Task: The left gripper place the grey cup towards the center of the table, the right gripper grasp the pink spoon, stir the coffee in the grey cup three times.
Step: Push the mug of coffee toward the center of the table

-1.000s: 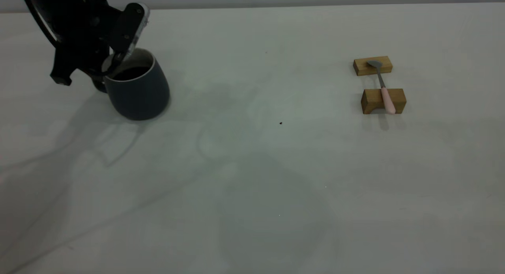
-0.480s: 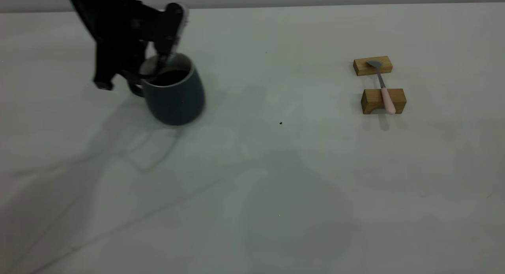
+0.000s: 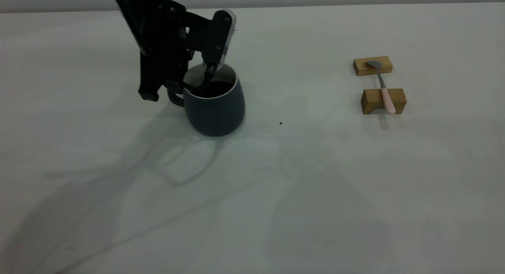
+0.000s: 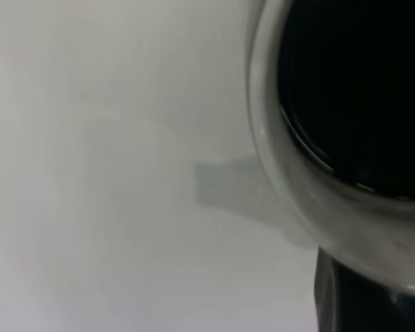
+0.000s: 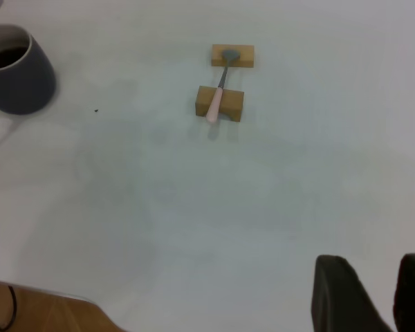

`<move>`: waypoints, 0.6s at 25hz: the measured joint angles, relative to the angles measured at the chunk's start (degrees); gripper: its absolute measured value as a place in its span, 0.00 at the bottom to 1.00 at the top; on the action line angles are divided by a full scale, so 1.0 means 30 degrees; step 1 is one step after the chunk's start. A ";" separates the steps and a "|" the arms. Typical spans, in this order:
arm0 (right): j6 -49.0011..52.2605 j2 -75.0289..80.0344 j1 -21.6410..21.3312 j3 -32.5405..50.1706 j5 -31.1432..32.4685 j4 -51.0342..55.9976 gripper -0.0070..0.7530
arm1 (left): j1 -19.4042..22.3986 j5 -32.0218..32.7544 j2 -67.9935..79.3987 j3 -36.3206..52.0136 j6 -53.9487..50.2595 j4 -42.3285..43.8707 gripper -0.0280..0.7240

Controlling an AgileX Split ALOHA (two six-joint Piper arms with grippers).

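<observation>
The grey cup (image 3: 215,106) stands left of the table's (image 3: 276,179) middle, with dark coffee (image 3: 216,88) inside. My left gripper (image 3: 197,81) comes down from above and is shut on the cup's handle, both fingers outside the cup. The left wrist view shows bare table, the rim (image 4: 277,180), the coffee (image 4: 360,90) and one dark finger (image 4: 349,297). The pink spoon (image 3: 384,88) lies across two wooden blocks at the right. My right gripper (image 5: 384,277) hangs open over bare table, far from the spoon (image 5: 218,100) and the cup (image 5: 17,76).
Two tan wooden blocks (image 3: 373,66) (image 3: 383,100) carry the spoon, bowl on the far one and handle on the near one. A small dark speck (image 3: 280,123) lies between cup and blocks. The right wrist view shows a table edge (image 5: 41,297).
My left gripper has carried the cup to the right, from the far left toward the table's middle. The spoon and blocks have not moved.
</observation>
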 joint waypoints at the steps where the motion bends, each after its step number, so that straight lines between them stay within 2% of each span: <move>1: 0.0000 0.0000 0.0000 0.0000 0.0000 0.0000 0.32 | -0.0099 0.0052 0.0000 -0.0039 -0.0135 -0.0001 0.32; 13: 0.0000 0.0000 0.0000 0.0000 0.0000 -0.0007 0.32 | -0.0583 0.0430 0.0130 -0.0360 -0.0557 -0.0001 0.32; 15: 0.0000 0.0000 0.0000 0.0000 0.0000 -0.0007 0.32 | -0.0583 0.0413 0.0187 -0.0360 -0.0654 -0.0001 0.34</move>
